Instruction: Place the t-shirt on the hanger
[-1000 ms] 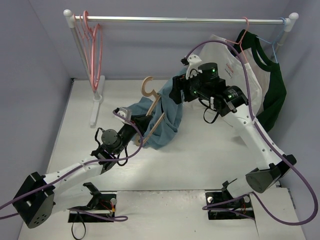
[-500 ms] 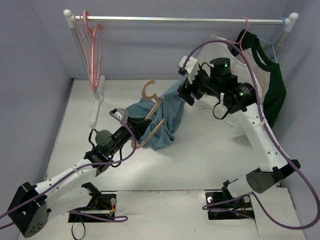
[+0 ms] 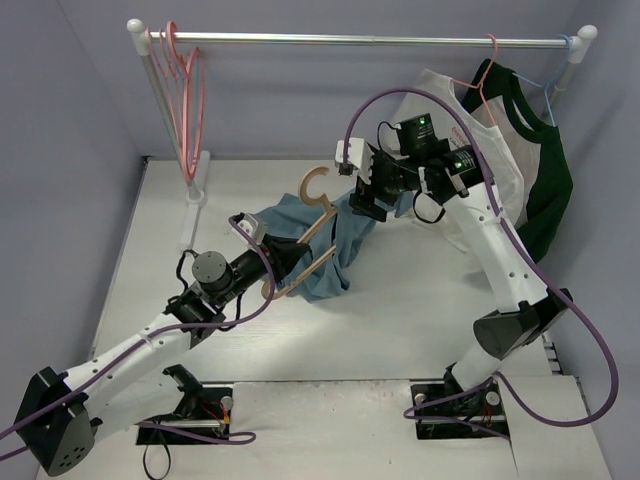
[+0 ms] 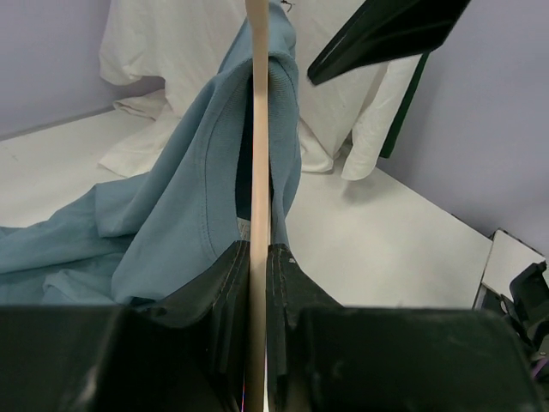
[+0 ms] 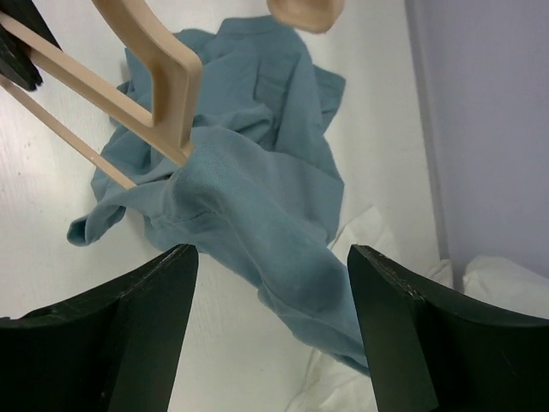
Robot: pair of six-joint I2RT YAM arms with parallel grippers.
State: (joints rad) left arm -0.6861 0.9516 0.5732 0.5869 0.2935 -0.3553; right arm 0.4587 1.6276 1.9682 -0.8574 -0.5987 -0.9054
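T-shirt: teal-blue, plain. You have it in the middle of the desk, nearer the far edge. One part is draped over an arm of the hanger. The rest trails down and lies crumpled on the desk surface.

Hanger: tan, wood-coloured. It is held up off the desk and tilted, its hook pointing toward the far edge. From the right wrist view you see its shoulder going into the cloth.

Left hand: closed on the hanger's shoulder, which runs straight up between the two fingers. The cloth hangs over the shoulder just beyond the fingertips.

Right hand: fingers spread wide, nothing between them. It sits above the right part of the t-shirt, just beside the hook. You cannot tell whether it touches the cloth.

Rail: silver bar along the far edge of the desk.

Pink hangers: bunched at the left end of the rail.

White shirt: hangs at the right end of the rail.

Green and white shirt: hangs at the right end too, partly behind the white one.

Blue hanger: at the far right end of the rail.
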